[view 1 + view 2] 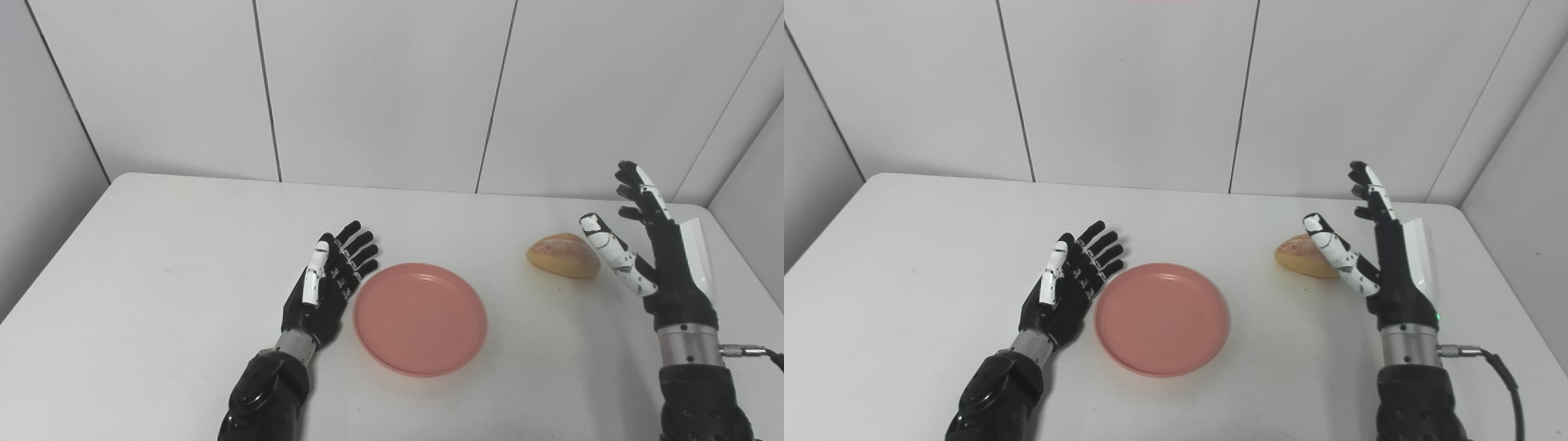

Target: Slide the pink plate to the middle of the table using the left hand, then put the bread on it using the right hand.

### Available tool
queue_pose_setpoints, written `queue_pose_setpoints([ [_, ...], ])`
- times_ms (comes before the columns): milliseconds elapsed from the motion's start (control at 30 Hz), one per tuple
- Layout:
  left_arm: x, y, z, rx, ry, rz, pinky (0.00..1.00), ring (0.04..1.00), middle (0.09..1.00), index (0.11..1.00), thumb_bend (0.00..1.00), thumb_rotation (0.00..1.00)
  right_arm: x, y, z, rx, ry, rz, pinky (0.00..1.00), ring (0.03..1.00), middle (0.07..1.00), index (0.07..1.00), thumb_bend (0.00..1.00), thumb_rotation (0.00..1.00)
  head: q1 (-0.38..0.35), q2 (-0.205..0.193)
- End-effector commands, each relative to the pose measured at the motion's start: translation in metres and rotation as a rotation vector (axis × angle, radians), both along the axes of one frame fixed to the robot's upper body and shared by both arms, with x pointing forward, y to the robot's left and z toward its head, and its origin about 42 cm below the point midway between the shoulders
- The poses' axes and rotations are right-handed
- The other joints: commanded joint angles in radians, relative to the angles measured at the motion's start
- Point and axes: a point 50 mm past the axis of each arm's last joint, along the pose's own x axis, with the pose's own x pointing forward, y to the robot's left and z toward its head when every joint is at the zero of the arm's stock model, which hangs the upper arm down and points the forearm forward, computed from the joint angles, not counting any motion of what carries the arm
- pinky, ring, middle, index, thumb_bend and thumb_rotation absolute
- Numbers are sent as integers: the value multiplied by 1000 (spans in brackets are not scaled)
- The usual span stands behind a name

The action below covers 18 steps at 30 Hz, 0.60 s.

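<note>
Left hand (327,278) lies spread and empty just beside the plate (420,318); right hand (652,257), fingers apart, faces the bread (563,255) for a grasp.

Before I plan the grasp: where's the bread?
The bread lies on the table's right side, between the pink plate and the open right hand.

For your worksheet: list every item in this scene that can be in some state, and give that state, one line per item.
pink plate: upright on the table, empty, near the middle.
bread: lying on the table right of the plate, not held.
left hand: open, fingers spread, right beside the plate's left rim, holding nothing.
right hand: open, raised, fingers apart, just right of the bread.
table: white, bearing plate and bread.
</note>
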Motion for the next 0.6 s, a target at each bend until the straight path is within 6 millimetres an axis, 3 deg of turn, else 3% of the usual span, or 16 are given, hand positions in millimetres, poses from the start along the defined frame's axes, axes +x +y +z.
queue_pose_setpoints([
  [0, -3, 5, -8, 10, 32, 7, 874, 865, 865, 852, 343, 1000, 5, -10, 21, -60, -36, -16, 791, 849, 874, 889, 717, 728, -4, 2],
  [200, -2, 7, -9, 11, 29, -4, 874, 865, 866, 852, 347, 1000, 17, -25, 33, -146, 33, -27, 794, 859, 871, 881, 882, 587, -14, 3],
  [567, -3, 10, -7, 19, 33, 3, 867, 857, 858, 847, 340, 1000, 46, -42, 55, -377, 162, 7, 793, 879, 899, 900, 936, 474, -23, 10],
])
